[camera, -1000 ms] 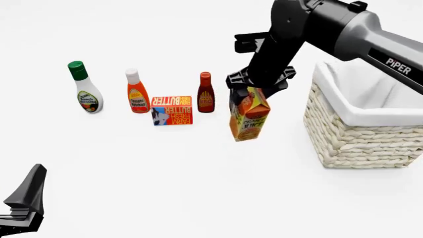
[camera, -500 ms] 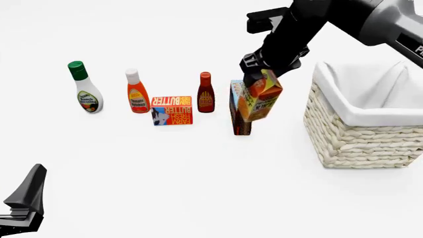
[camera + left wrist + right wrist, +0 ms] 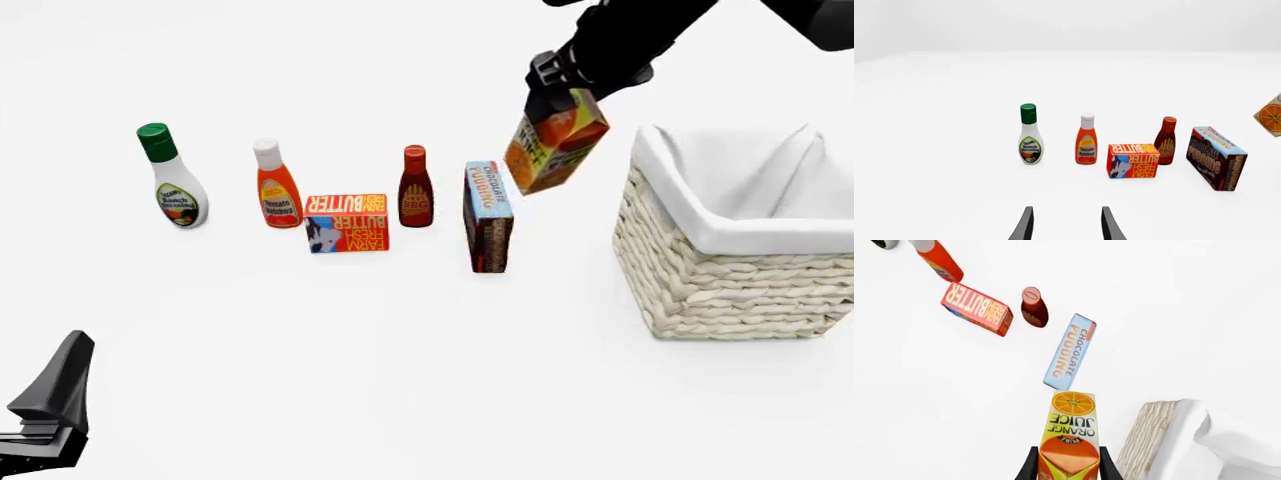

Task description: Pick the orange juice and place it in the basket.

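The left gripper (image 3: 47, 405) sits low at the near left corner of the table (image 3: 334, 350). Its two fingers are spread apart, and it holds nothing.

Far back on the left stands a white ranch dressing bottle (image 3: 172, 178) with a green cap. Next to it is an orange ketchup bottle (image 3: 276, 186) with a white cap. Then comes a flat orange butter box (image 3: 347, 223), lying a little closer to the arms. Just behind it stands a small dark red BBQ sauce bottle (image 3: 415, 189). After that, a brown and blue chocolate pudding box (image 3: 487, 217) stands on its end.

The orange juice (image 3: 555, 142) is up in the air, tilted. It hangs above the table between the pudding box and the basket (image 3: 727, 280), apart from both. The right gripper (image 3: 571, 82) pinches the top of the carton between its fingers. The black right arm comes down from the top of the front view.

The big woven basket sits on the right side of the table. Its white cloth liner (image 3: 747, 210) folds over the rim.
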`<state>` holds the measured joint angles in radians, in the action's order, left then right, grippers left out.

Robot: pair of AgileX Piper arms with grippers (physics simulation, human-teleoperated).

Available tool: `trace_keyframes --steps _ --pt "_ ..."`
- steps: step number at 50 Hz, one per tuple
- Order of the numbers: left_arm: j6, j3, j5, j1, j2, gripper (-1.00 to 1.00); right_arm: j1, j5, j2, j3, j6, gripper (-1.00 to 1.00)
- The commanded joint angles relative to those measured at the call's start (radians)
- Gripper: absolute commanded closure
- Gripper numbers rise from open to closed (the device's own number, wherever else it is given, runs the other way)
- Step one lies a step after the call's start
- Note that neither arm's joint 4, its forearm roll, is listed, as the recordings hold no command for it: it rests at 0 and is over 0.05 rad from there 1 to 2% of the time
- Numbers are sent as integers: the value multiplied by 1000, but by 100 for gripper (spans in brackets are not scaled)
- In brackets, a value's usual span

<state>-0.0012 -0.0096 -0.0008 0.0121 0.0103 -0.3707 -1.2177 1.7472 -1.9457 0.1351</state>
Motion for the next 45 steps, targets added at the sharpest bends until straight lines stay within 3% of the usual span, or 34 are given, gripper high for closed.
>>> trace_keyframes --steps 1,45 --pt "0 3 -2 -3 0 -100 39 -2 -36 -41 23 100" --pt "0 3 -2 -3 0 -100 222 -2 -134 -100 134 100"
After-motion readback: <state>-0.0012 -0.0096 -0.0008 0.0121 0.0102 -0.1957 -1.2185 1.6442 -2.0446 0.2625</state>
